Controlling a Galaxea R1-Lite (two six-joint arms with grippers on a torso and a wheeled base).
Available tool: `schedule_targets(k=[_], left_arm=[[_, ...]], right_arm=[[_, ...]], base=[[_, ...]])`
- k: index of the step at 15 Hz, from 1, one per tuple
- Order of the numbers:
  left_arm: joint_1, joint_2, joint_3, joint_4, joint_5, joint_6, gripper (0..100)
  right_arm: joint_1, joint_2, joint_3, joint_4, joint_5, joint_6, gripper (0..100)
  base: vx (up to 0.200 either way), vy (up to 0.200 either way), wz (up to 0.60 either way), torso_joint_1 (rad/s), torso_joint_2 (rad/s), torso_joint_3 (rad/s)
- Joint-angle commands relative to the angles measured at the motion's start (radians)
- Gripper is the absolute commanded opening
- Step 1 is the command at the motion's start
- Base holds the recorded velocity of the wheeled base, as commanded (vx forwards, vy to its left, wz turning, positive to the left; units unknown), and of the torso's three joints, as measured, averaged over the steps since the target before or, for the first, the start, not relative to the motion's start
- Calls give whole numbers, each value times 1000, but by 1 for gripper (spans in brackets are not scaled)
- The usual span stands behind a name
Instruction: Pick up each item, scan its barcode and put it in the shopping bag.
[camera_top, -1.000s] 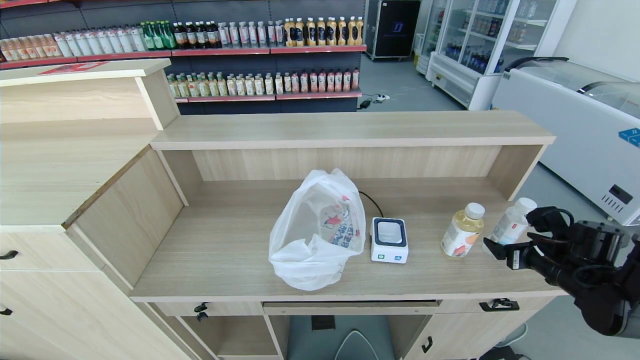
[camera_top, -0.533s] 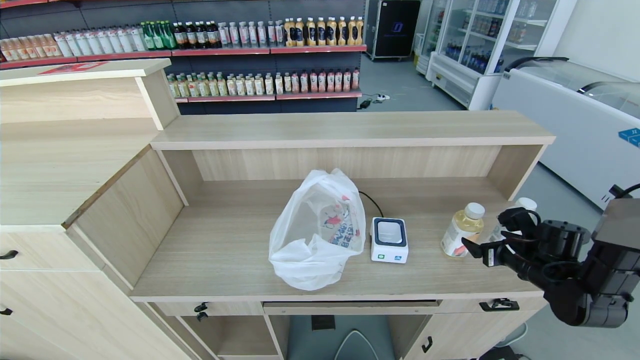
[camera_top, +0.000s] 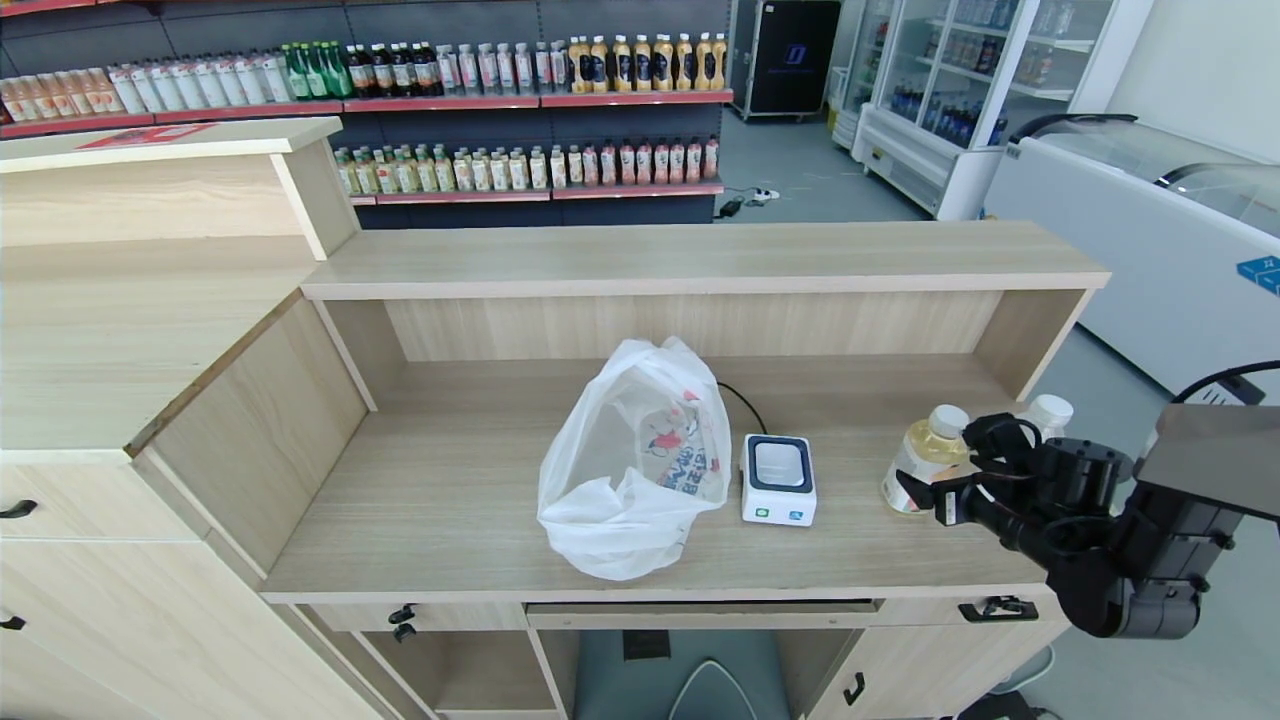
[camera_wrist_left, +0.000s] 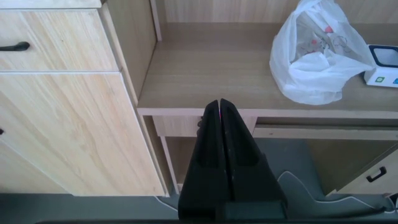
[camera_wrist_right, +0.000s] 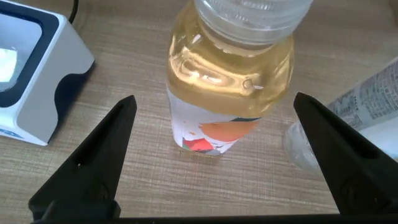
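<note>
Since the juice bottle (camera_top: 918, 462) stands upright, cap up, on the counter (camera_top: 450, 480) at the head view's right, the right gripper (camera_wrist_right: 216, 106) sits wide open around it, not touching. The white shopping bag (camera_top: 632, 470), centre frame, has something printed inside, can't tell what.

I've brought the right gripper (camera_top: 948, 462) in from the counter's right end. A second ago it sat in front of the white bottle (camera_top: 1050, 410); now it is level with the yellow bottle (camera_top: 915, 462). Its spread fingers (camera_wrist_right: 93, 162) now stand on either side of the yellow bottle with a gap at each, and the arm behind them now covers the white bottle below its cap.
</note>
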Motion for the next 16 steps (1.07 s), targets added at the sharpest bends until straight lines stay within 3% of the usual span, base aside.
schedule_targets(k=[1,16], left_arm=[[1,0,0,0,1,0,0],[1,0,0,0,1,0,0]], right_arm=[[6,30,-34,2,1,-2,100],[43,142,-223,51,8,3,100]], base=[[0,0,0,0,0,0],[0,0,0,0,0,0]])
